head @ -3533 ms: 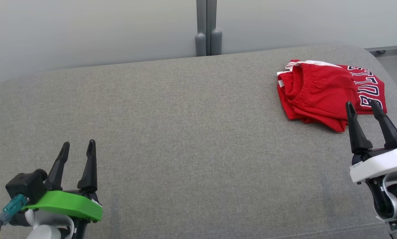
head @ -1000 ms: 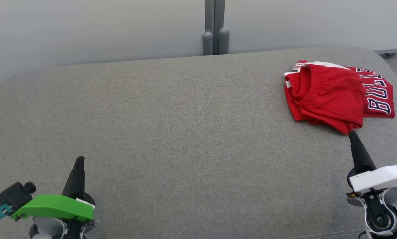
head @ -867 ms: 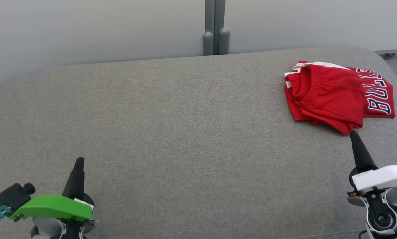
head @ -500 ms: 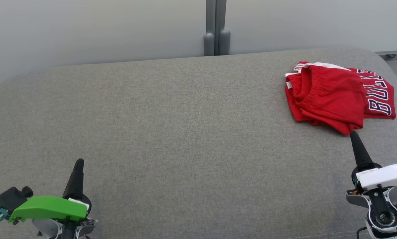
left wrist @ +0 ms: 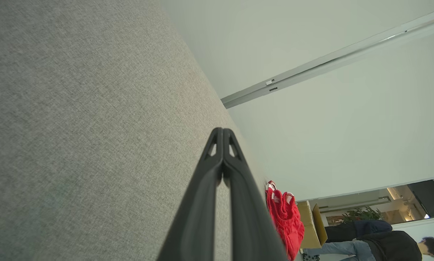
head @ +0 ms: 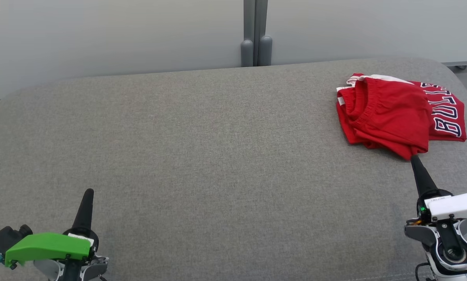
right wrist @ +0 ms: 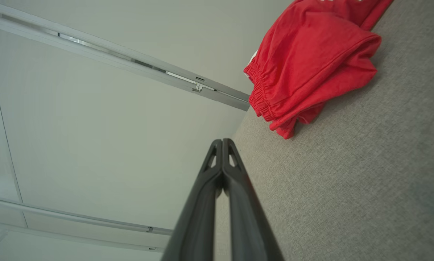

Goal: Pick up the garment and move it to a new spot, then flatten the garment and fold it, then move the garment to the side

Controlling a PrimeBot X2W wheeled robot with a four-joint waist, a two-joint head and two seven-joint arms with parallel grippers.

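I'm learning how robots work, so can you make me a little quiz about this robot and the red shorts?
1. True or false: the right gripper is holding the red shorts.
2. The left gripper is: A) wide open, B) shut, C) pinching cloth.
3. Fill in: on the grey fabric surface, the shorts lie nearer the ___ gripper.

Key: 1 false; 2 B; 3 right.

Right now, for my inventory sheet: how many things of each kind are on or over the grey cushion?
Red garments: 2
End effectors, both shut: 2 (left end effector, right end effector)
Total: 4
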